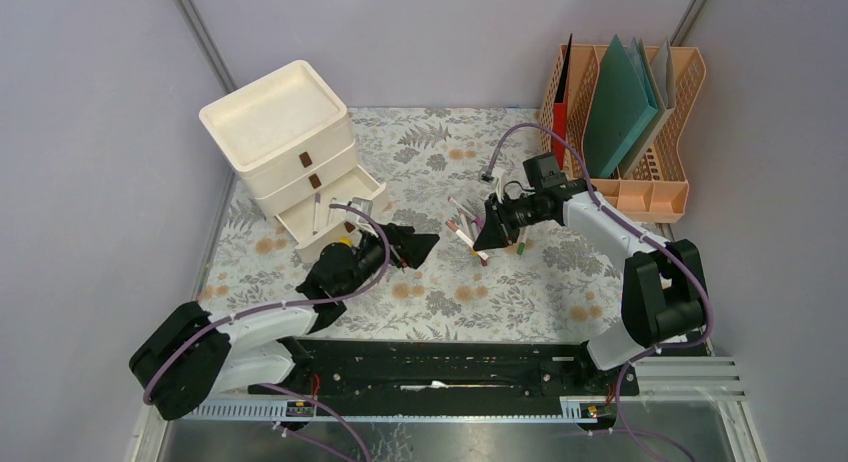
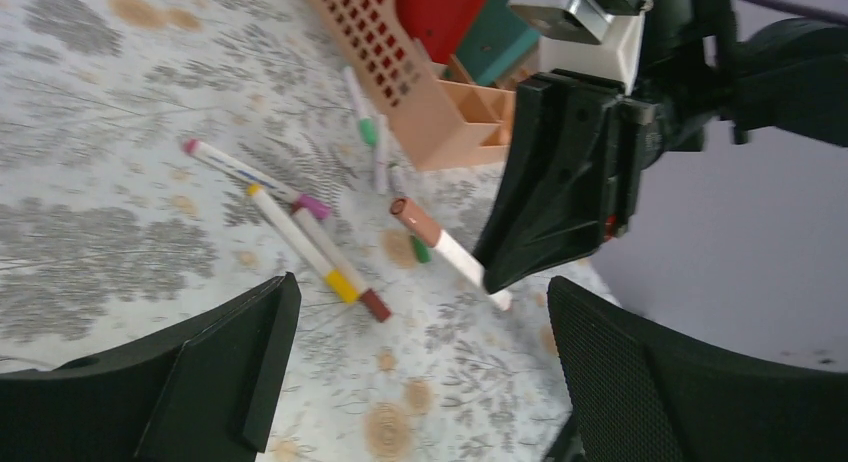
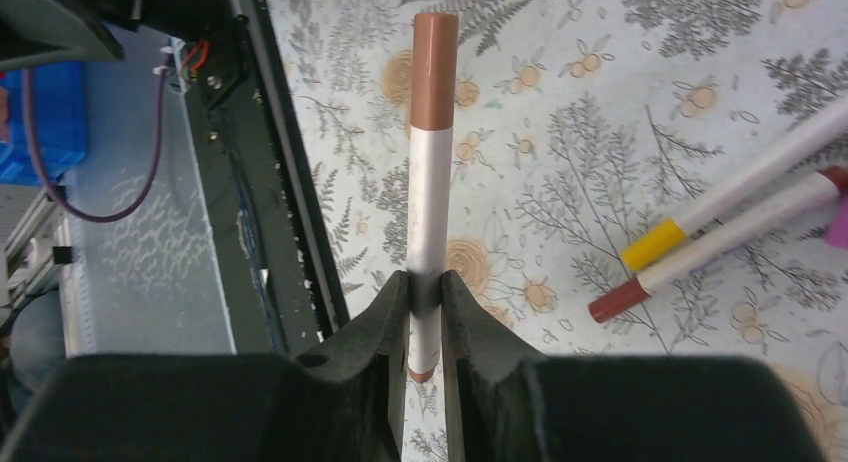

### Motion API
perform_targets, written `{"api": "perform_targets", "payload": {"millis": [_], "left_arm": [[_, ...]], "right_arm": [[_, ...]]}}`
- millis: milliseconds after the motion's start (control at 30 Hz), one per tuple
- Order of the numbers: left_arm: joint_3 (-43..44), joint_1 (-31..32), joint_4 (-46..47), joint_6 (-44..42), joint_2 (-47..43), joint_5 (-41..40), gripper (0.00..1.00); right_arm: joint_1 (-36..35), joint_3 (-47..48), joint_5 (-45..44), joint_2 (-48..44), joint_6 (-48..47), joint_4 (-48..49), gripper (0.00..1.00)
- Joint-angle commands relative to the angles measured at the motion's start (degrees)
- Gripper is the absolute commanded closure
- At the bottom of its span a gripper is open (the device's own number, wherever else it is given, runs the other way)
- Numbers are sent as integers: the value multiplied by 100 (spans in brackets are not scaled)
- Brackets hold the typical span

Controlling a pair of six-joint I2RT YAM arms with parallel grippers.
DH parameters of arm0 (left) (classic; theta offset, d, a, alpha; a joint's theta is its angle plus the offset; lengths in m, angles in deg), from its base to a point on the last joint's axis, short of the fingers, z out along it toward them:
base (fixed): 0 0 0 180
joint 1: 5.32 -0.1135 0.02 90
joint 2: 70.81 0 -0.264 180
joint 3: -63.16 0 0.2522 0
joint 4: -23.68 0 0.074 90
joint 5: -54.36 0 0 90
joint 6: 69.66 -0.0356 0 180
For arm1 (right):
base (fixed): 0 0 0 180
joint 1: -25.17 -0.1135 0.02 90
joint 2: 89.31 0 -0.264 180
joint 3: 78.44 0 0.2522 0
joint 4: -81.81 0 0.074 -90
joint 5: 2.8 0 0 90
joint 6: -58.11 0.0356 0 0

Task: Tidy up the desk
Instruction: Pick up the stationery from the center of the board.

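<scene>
The table (image 1: 430,152), covered in fern-print cloth, lies beneath both arms, with a drawer unit (image 1: 290,152) at its far left and a file organizer (image 1: 640,192) at its far right. The right hand (image 3: 425,282) is clamped on a brown-capped marker (image 3: 432,182), gripping it close to the tail, so most of the barrel projects unsupported. The cap end clears the cloth. The left hand (image 2: 420,372) has its fingers apart and holds nothing; it faces the right hand at close range near mid-table. Principal risk: with so short a hold at one end, the marker may pivot or slide out between the pads under any bump or quick swing. Second risk: the two hands are near each other, and a misjudged approach by either could strike the other or knock the marker free. Third risk: several loose markers (image 2: 300,244) lie just below and beside the held one, and a low sweep would scatter or roll them. The open bottom drawer (image 1: 335,217) also stands close to the left arm.
</scene>
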State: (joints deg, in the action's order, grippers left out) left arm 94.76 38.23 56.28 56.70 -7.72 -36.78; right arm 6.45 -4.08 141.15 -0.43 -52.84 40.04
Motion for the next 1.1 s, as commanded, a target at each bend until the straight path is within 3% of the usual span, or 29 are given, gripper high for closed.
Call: {"api": "perform_targets", "payload": {"millis": [0, 300, 500, 600, 933, 1067], "left_arm": [[-162, 22, 1651, 1228, 452, 727, 1], [-178, 22, 3362, 2589, 1923, 823, 2], [73, 29, 4412, 3296, 3033, 1074, 17], [259, 23, 4460, 3457, 3320, 1186, 25], [444, 102, 4478, 3518, 3484, 1163, 29], [573, 157, 4498, 3559, 3600, 1197, 38]], "right_arm": [[24, 145, 838, -47, -158, -184, 100], [18, 101, 1214, -165, -292, -237, 100], [24, 110, 1329, -84, -361, -313, 100], [9, 117, 1370, -40, -390, -347, 100], [-16, 136, 1390, 84, -427, -397, 100], [-39, 145, 1392, 101, -457, -429, 100]]}}
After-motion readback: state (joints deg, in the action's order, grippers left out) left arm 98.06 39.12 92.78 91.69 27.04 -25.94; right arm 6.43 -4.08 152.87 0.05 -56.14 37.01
